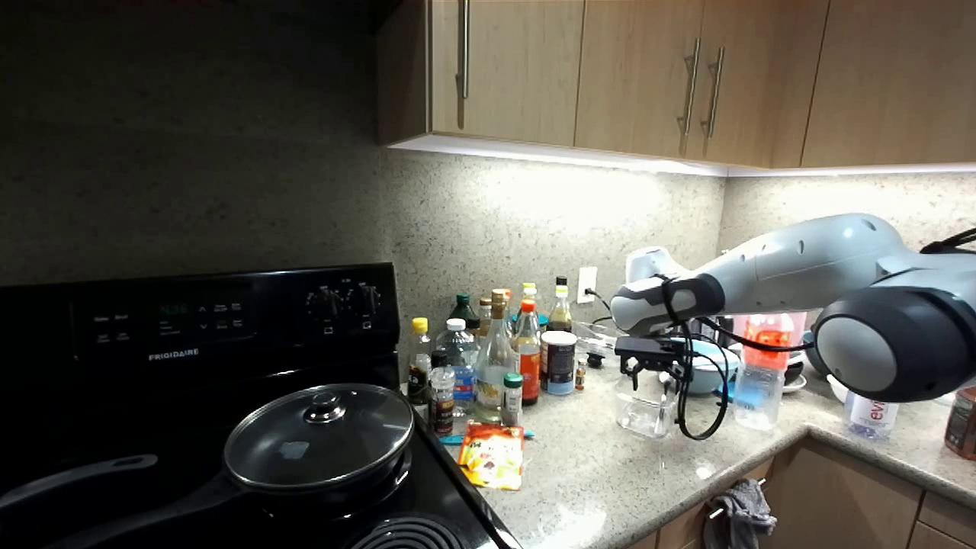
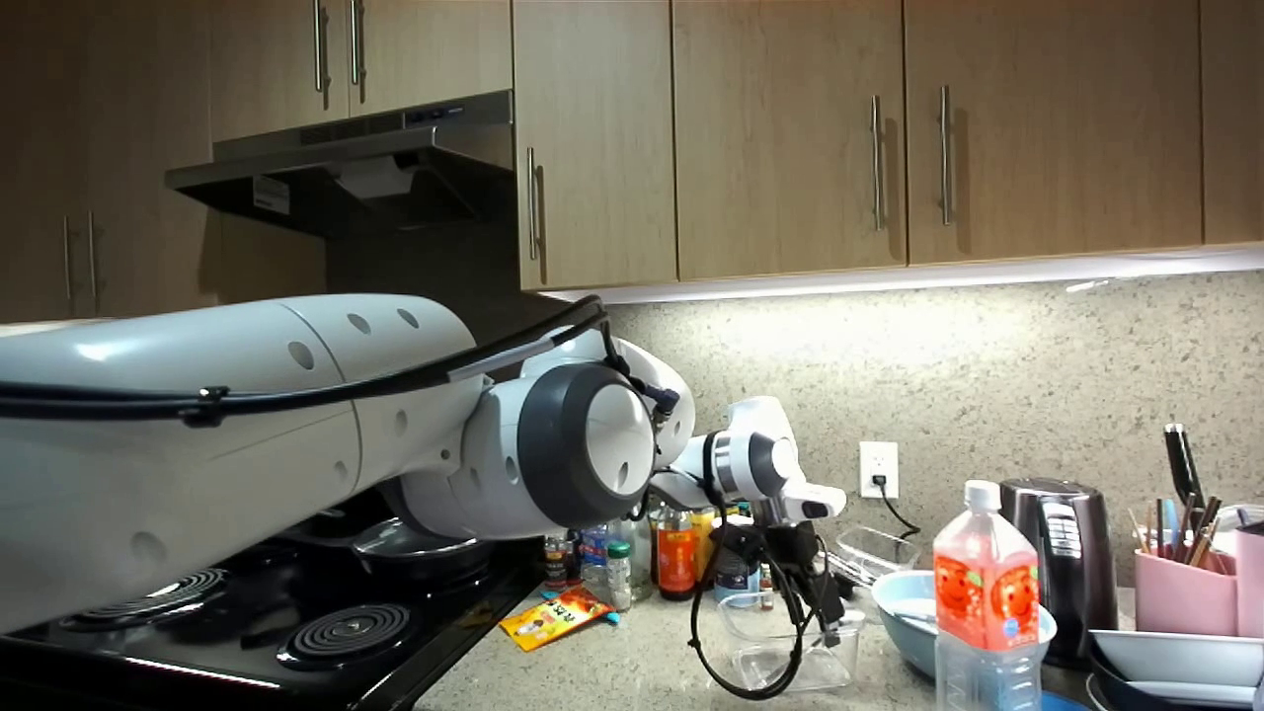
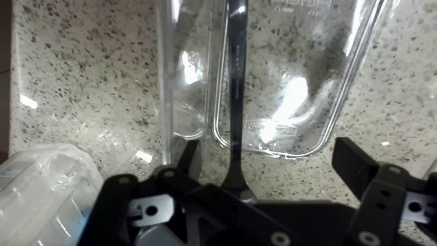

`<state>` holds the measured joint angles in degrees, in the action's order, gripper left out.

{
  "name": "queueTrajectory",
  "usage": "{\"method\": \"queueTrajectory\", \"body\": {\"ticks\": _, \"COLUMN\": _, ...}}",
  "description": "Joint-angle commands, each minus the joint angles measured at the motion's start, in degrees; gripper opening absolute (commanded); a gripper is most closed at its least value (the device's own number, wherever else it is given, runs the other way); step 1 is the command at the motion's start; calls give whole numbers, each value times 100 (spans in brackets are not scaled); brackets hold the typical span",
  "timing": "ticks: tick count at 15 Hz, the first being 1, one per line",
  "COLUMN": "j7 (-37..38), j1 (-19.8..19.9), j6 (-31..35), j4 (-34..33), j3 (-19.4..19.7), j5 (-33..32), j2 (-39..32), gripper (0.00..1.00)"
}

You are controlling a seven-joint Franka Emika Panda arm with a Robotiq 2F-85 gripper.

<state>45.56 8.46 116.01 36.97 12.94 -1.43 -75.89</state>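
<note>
My gripper (image 3: 269, 152) is open, its two black fingers wide apart in the wrist view. A dark, shiny utensil handle (image 3: 238, 78) runs between the fingers, nearer the left one, and touches neither that I can see. Its lower end widens and goes out of sight behind the gripper body. A clear plastic container (image 3: 336, 109) lies below the handle on the speckled counter. In an exterior view the gripper (image 1: 650, 377) points down over the clear container (image 1: 643, 421). The container also shows in another exterior view (image 2: 820, 670), partly behind a black cable loop.
A peach-labelled bottle (image 1: 759, 381) and a light blue bowl (image 2: 904, 617) stand beside the container. Several sauce bottles (image 1: 496, 381) and an orange packet (image 1: 492, 455) are near the stove. A lidded pan (image 1: 320, 442) sits on it. Cabinets (image 1: 503, 69) hang above.
</note>
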Motion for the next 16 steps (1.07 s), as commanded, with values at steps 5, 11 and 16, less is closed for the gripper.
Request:
{"method": "queueTrajectory", "body": {"ticks": 5, "j7": 86, "j1": 130, "j6": -238, "j4": -452, "j3": -166, "j5": 228, "j2": -273, "gripper": 48}}
{"method": "queueTrajectory", "body": {"ticks": 11, "j7": 63, "j1": 133, "j6": -211, "j4": -547, "j3": -282, "j5": 230, "j2": -295, "gripper": 8}}
{"method": "queueTrajectory", "body": {"ticks": 16, "j7": 326, "j1": -60, "j6": 209, "j4": -630, "j3": 30, "j5": -99, "j2": -372, "gripper": 2}}
